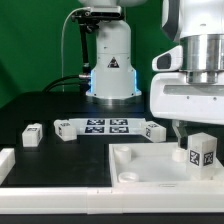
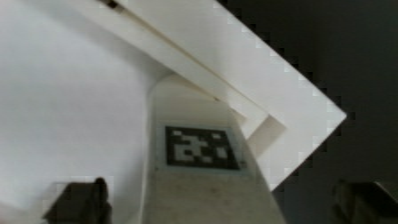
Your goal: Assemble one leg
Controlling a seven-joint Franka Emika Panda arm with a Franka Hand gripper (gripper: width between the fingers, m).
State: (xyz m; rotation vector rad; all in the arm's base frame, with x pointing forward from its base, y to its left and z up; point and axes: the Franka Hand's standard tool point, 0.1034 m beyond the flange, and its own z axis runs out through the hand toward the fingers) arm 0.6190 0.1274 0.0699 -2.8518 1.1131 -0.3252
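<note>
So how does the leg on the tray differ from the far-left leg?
The leg on the tray stands upright between the gripper's open jaws; the far-left leg lies low, alone. The first rests on the white tray, the second on the black table. Both are small, white, tagged.

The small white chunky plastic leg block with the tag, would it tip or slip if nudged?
The small white chunky plastic leg block looks rigid and probably light. Standing upright and taller than wide on the large white square tray, it could tip. Its smooth faces may slip between the gripper fingers.

Exterior view faces the arm low; wrist view hugs the leg (image 2: 199,150).
</note>
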